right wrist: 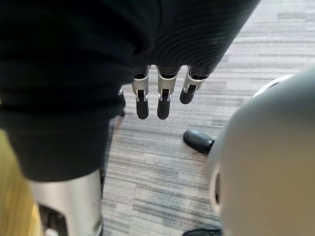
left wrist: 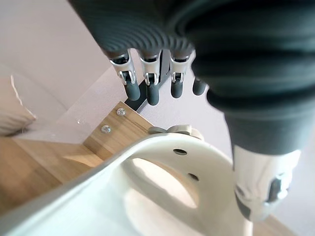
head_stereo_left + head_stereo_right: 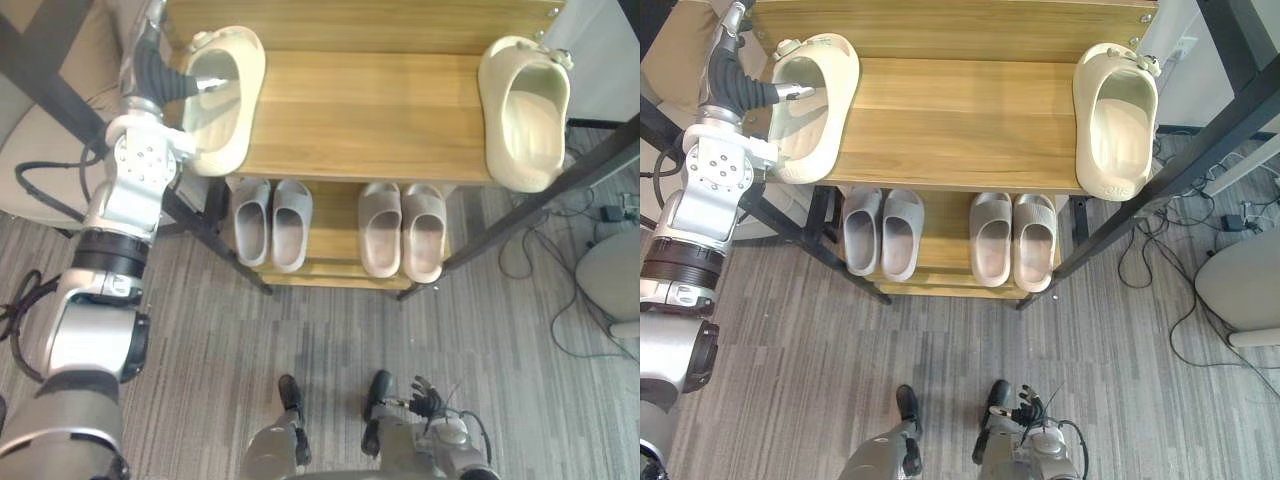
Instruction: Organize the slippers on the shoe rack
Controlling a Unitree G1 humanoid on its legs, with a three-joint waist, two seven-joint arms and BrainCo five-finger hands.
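Observation:
Two cream slippers lie on the rack's wooden top shelf (image 3: 370,110). The left slipper (image 3: 222,120) sits at the shelf's left edge, the right slipper (image 3: 525,110) at its right edge, overhanging the front. My left hand (image 3: 165,78) is at the left slipper. Its thumb (image 2: 263,191) reaches into the slipper's opening while its straight fingers (image 2: 152,91) stay outside the slipper's left side without closing on it. My right hand (image 3: 425,400) hangs low over the floor, its fingers (image 1: 163,105) straight and holding nothing.
Two grey slipper pairs stand on the lower shelf, one at the left (image 3: 272,222), one at the right (image 3: 403,228). Black slanted frame bars (image 3: 590,165) flank the rack. A beige cushion (image 3: 40,150) lies left; cables (image 3: 590,215) and a pale round object (image 3: 610,270) lie right.

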